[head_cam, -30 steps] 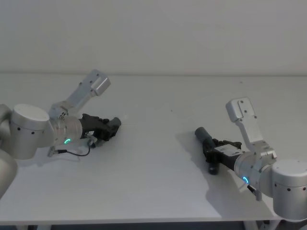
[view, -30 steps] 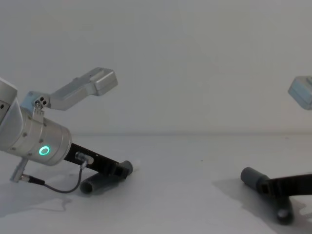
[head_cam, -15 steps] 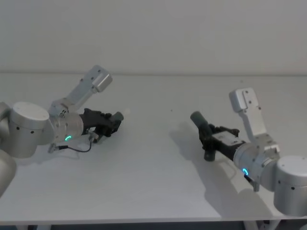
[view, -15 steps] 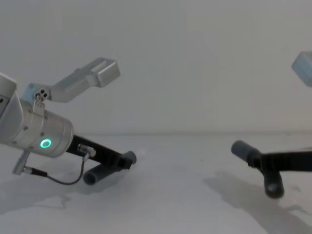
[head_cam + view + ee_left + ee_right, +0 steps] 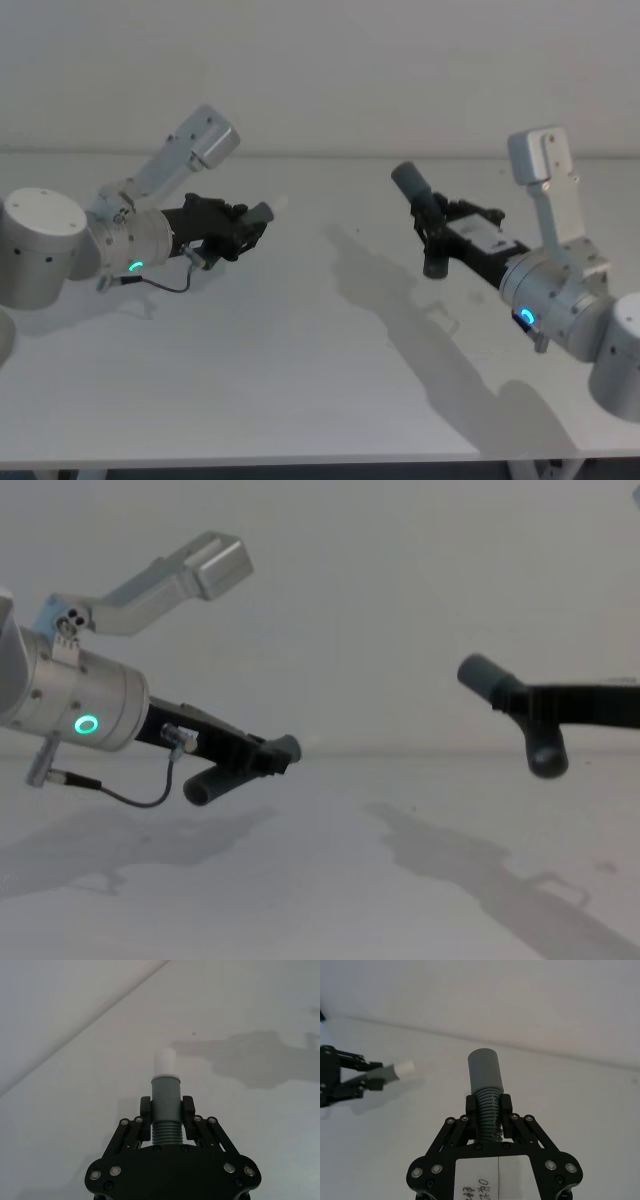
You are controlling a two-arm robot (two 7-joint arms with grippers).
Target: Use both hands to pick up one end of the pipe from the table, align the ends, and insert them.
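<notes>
Because the left gripper [image 5: 166, 1110] has jaws shut low on the cuff and the right gripper [image 5: 489, 1105] on ribs, the white-tipped piece [image 5: 165, 1090] and wide-cuffed piece [image 5: 484, 1072] hang with mating ends bare (roughly facing, well apart) above the worktop [image 5: 300, 380].

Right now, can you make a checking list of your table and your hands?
Surface: white table, matte, carrying the arms' shadows.
Job's things: white-tipped pipe piece and plain-cuffed pipe piece, both held above the table, ends apart, not joined.
Clutter: nothing seen.
Grippers: left gripper shut on the white-tipped piece; right gripper shut on the plain-cuffed piece.
Cables: thin black cable looping under the left wrist.
Surroundings: plain white wall.
</notes>
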